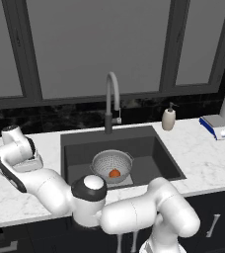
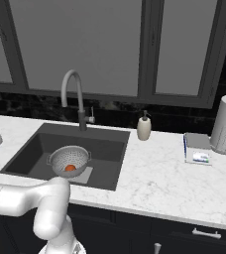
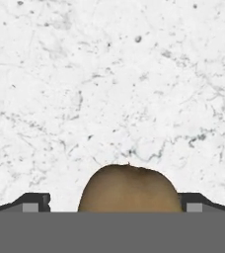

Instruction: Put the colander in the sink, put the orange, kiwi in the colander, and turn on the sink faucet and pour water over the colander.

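Your arm folds low to the left, pincer (image 3: 112, 207) pointing down with jaws spread wide, the kiwi (image 3: 129, 189) sitting between the tips, ungripped. White marble counter (image 3: 109, 74) lies beneath it; well off to its side, the orange (image 1: 114, 173) rests in the colander (image 1: 111, 165) inside the sink (image 1: 149, 148).

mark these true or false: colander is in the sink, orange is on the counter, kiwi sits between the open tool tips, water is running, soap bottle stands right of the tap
1. The round pierced silver-grey metal colander sits in the dark grey rectangular sink. True.
2. The small round orange-red fruit lies on the white marble counter. False: it is inside the colander.
3. The oval olive-brown kiwi sits between the open tool tips. True.
4. Water runs from the tall grey gooseneck tap. False: no stream shows.
5. The cream soap bottle stands right of the tap. True.
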Motion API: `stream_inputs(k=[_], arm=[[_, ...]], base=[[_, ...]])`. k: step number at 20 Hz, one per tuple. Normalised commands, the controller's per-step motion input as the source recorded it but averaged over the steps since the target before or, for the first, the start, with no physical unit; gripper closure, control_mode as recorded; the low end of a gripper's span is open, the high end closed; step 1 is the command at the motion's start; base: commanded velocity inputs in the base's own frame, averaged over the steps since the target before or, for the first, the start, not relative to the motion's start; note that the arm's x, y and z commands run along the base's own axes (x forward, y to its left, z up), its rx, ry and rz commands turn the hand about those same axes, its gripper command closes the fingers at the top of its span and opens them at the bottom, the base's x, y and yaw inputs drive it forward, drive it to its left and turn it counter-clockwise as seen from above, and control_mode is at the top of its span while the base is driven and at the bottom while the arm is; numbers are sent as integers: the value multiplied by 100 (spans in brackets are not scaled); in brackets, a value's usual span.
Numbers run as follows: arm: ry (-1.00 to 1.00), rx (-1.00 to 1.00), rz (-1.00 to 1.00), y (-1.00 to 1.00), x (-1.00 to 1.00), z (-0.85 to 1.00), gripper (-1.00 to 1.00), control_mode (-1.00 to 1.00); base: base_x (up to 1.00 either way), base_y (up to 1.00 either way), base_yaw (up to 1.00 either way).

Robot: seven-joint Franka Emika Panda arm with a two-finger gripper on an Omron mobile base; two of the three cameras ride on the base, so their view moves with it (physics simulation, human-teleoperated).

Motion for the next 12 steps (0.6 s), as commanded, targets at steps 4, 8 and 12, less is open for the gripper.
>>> stream_inputs(k=[4,8,12], arm=[[0,0,0,4,0,-17,-100,-100],[0,0,0,2,0,-3,-100,-100],[0,0,0,0,0,0,-100,-100]], base=[[0,0,0],[0,0,0],[0,0,0]])
